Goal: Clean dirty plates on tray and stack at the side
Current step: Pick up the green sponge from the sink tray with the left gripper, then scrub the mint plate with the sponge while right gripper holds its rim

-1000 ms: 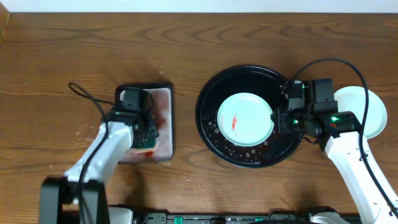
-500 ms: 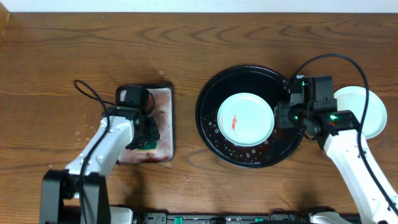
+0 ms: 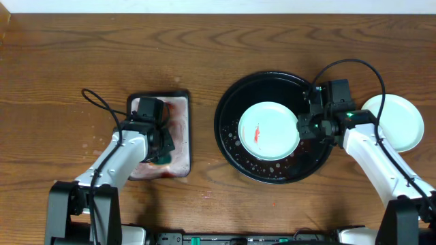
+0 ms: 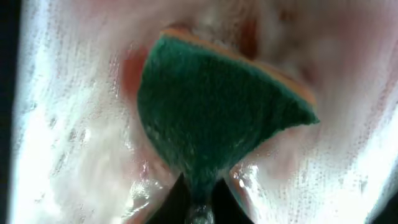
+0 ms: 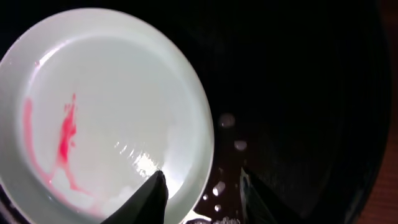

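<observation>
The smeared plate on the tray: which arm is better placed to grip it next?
Right. The right gripper is open at the plate's rim; the left gripper holds the sponge in the basin.

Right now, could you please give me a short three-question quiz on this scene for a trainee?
1. True or false: the plate in the tray is clean.
2. What does the left gripper hold? A: a sponge. B: a cup. C: nothing.
3. How many plates lie on the table outside the tray?

Key: 1 false, it bears a red smear. 2 A. 3 one, the white plate at the right.
</observation>
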Robot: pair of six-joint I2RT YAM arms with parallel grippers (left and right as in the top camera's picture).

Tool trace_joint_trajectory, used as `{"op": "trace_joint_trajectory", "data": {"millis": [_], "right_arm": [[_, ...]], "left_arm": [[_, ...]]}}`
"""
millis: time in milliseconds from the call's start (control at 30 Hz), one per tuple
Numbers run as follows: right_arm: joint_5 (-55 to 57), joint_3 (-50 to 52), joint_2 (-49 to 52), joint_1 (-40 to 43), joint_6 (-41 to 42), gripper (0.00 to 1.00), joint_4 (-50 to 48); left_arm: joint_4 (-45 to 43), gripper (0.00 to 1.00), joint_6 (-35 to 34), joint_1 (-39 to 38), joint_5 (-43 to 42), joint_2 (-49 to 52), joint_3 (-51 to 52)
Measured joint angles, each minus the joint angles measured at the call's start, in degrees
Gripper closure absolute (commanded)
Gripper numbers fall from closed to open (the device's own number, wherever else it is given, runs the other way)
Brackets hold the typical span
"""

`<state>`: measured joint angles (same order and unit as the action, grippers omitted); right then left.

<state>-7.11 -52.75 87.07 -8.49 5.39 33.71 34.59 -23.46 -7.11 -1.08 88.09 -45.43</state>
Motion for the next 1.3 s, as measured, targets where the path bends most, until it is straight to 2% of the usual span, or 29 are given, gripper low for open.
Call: {"op": "trace_joint_trajectory", "data": {"millis": [33,133,167,300,400,633,867,1033,1100,1300], "right_arm": [[0.0,0.0,0.8,0.0,0.0,0.62,-0.4],[-0.4,0.0,4.7,0.0,0.0,0.69,-2.4],[-0.7,0.0,6.5,0.1,0.0,0.76,-3.7],[-1.3,0.0,11.6,0.2,0.0,0.85,-7.0],[-1.5,-0.1,13.0,0.3,0.4,0.99,-8.9],[-3.6,-1.3,13.9,0.8,1.2,0.99,-8.1],[-3.1,-1.6,13.9,-0.1,1.2,0.99,-6.8],[-3.1,-1.7,13.9,-0.1,1.1,0.99,-6.4],[-2.6,-1.9,13.9,-0.4,0.9,0.99,-5.9],[-2.2,-2.2,13.9,-1.3,0.3,0.99,-4.7]], "left_arm": [[2.5,0.93,0.2,0.0,-0.1,-0.2,-0.9],[11.0,0.93,1.3,-0.4,-1.7,-1.9,-6.2],[12.2,0.93,1.5,-0.9,-2.7,-2.8,-8.6],[8.1,0.93,1.9,-5.6,-9.2,-8.0,-13.9],[2.8,0.93,1.4,-10.8,-12.8,-8.5,-14.2],[-14.1,0.93,-2.7,-23.3,-15.4,-3.1,-14.2],[-27.3,0.93,-11.9,-32.5,-17.0,13.0,-14.3],[-29.1,0.93,-15.4,-34.1,-18.1,19.5,-14.4],[-26.8,0.93,-15.6,-33.9,-16.5,19.5,-15.3],[-10.2,0.93,-14.1,-33.2,-4.9,19.4,-21.3]]}}
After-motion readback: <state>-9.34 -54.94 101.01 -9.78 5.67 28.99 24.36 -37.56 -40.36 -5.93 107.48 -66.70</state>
